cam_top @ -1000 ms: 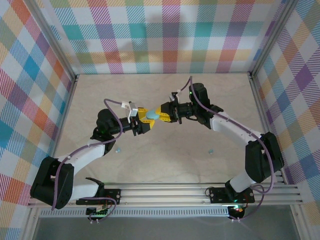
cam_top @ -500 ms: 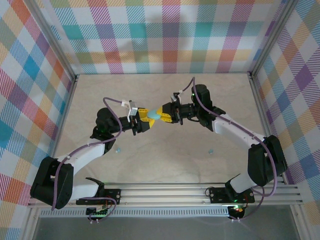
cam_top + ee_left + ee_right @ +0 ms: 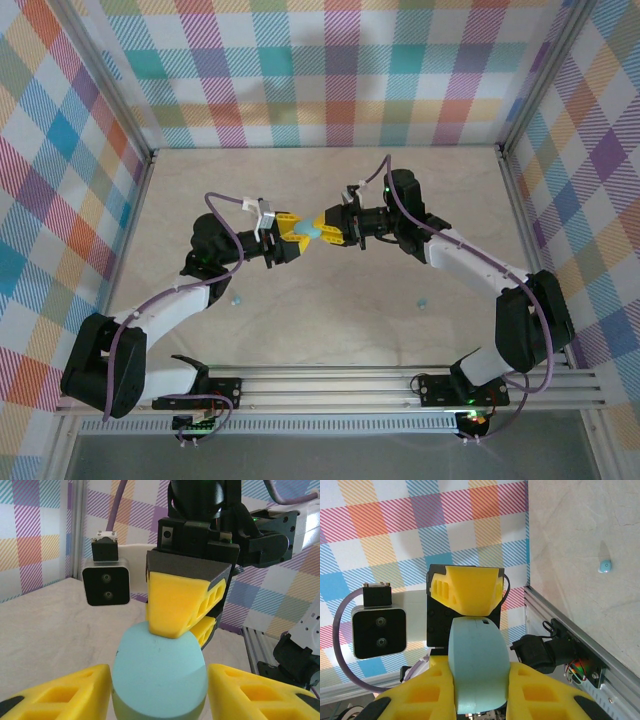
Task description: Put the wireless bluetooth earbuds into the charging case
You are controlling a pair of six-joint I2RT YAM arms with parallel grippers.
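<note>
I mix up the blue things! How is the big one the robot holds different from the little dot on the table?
The charging case is far bigger than the earbud. The case is held up between the left gripper and right gripper; the earbud lies loose on the table. The case is oval; the earbud is a tiny round bit. Both are pale blue.

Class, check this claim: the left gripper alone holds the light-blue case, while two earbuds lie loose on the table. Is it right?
Not alone. The left wrist view shows the jaws of the right gripper also clamped on the case, opposite the left gripper. The two earbuds do lie loose on the table.
</note>
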